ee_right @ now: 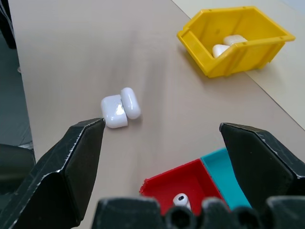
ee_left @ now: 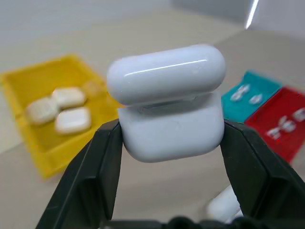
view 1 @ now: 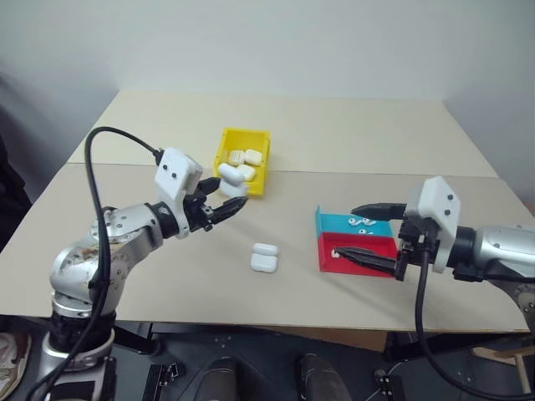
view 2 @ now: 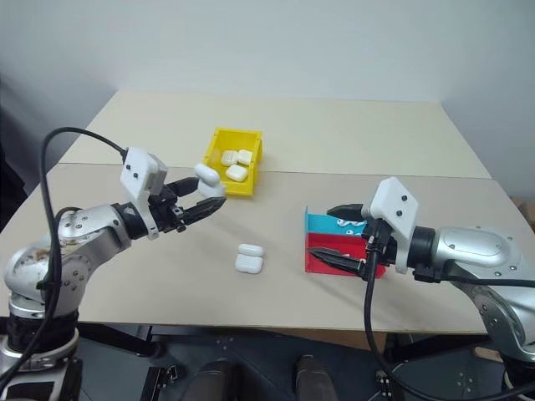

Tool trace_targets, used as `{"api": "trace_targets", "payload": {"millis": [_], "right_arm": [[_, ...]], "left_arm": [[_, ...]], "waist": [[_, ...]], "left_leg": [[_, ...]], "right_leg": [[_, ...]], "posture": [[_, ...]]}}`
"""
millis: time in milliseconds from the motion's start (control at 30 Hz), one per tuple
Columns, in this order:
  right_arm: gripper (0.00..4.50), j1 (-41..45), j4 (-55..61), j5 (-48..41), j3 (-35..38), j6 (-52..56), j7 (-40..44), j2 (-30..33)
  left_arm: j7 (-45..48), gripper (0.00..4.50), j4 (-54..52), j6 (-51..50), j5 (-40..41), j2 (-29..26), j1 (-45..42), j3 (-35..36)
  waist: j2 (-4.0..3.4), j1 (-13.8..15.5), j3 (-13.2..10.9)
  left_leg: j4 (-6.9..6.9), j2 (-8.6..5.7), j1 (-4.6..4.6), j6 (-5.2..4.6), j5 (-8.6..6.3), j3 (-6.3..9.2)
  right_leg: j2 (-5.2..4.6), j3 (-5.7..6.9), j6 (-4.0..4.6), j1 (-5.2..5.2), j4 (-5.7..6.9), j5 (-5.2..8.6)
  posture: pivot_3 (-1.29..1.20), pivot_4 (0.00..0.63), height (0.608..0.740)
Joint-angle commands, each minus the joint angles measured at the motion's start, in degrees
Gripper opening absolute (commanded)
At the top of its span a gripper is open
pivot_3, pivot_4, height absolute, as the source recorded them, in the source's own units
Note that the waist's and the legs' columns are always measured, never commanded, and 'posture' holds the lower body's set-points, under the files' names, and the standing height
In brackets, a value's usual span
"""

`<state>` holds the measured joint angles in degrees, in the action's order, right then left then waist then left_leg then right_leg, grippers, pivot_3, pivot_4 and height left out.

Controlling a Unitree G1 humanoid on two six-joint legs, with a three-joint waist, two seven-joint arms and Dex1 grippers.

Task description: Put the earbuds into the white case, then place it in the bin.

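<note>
Left fingers (ee_left: 107, 157) clamp the white case (ee_left: 169, 102) above bare worktop (view 1: 167, 284) near the bin's (view 1: 224, 142) edge; right fingers (view 2: 338, 261) gape over the trays.

Yellow bin (ee_left: 43, 119) and cases inside blurred. Earbuds (ee_left: 245, 93) in teal tray (ee_left: 248, 98) and red tray (ee_left: 281, 129) blurred, count unclear. Spare case (ee_left: 224, 207) half-hidden behind finger.

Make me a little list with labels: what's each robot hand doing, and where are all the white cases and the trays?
left gripper: jaws shut on a white case, lid open, held above the table
right gripper: jaws open, holding nothing, at the red tray and teal tray
bin: yellow, three cases inside
second open case: lying on the table between the arms
earbuds: in both trays
</note>
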<state>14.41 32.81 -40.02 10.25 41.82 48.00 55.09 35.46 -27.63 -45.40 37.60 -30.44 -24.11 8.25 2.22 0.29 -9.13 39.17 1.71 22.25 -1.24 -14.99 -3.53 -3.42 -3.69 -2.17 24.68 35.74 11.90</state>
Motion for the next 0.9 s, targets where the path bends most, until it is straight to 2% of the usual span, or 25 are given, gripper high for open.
{"api": "trace_targets", "payload": {"millis": [33, 200, 333, 567, 700, 900], "right_arm": [[4.5, 2.8, -3.0, 4.4, -2.3, -2.6, 2.8, 2.9], [4.5, 6.6, -6.8, 9.9, -8.3, -4.9, 8.5, 6.8], [4.5, 9.3, -8.0, 13.4, -13.3, -4.9, 12.5, 9.1], [4.5, 18.7, -11.4, 19.9, -23.4, 0.1, 14.9, 7.9], [4.5, 24.9, -14.5, 24.0, -30.5, 2.9, 16.7, 4.7], [4.5, 28.2, -18.3, 29.7, -36.9, 3.2, 19.8, 2.9]], "left_arm": [[6.4, 2.84, -1.8, 6.9, 2.8, 1.3, 0.1, -0.4], [14.5, 2.84, 0.5, 12.8, 6.7, 5.1, -0.6, -2.5], [23.0, 2.84, 3.9, 20.3, 5.8, 6.8, -1.9, -4.7], [23.3, 2.84, 4.3, 24.4, 5.6, 8.6, -1.2, -5.8], [22.4, 2.84, 3.7, 25.3, 5.7, 8.8, -1.0, -6.0], [25.0, 2.84, 2.5, 25.8, 7.4, 8.0, -0.4, -6.2]], "waist": [[0.0, -0.1, 0.0], [-0.01, -0.4, 0.0], [-0.01, -0.7, 0.0], [-0.01, -1.4, 0.0], [-0.02, -1.3, 0.0], [-0.02, -1.0, 0.0]], "left_leg": [[0.0, 0.01, -0.01, 0.0, 0.0, 0.0], [0.0, 0.07, -0.11, 0.0, 0.0, 0.01], [0.0, 0.06, -0.12, 0.0, 0.0, 0.0], [0.0, 0.09, -0.2, -0.01, 0.0, 0.04], [0.0, 0.12, -0.21, -0.01, 0.0, 0.06], [0.0, 0.1, -0.14, -0.01, 0.0, 0.07]], "right_leg": [[0.03, 0.0, 0.01, -0.01, 0.01, -0.01], [0.12, 0.02, 0.03, -0.08, 0.05, 0.0], [0.12, 0.02, 0.03, -0.1, 0.03, 0.0], [0.13, -0.01, 0.02, -0.17, 0.04, 0.0], [0.15, 0.03, 0.03, -0.17, 0.05, 0.0], [0.12, 0.06, 0.02, -0.14, -0.01, 0.0]], "posture": [[0.0, 0.15, 0.74], [0.0, 0.15, 0.74], [0.0, 0.15, 0.74], [0.0, 0.15, 0.74], [0.0, 0.15, 0.74], [0.0, 0.15, 0.74]]}}
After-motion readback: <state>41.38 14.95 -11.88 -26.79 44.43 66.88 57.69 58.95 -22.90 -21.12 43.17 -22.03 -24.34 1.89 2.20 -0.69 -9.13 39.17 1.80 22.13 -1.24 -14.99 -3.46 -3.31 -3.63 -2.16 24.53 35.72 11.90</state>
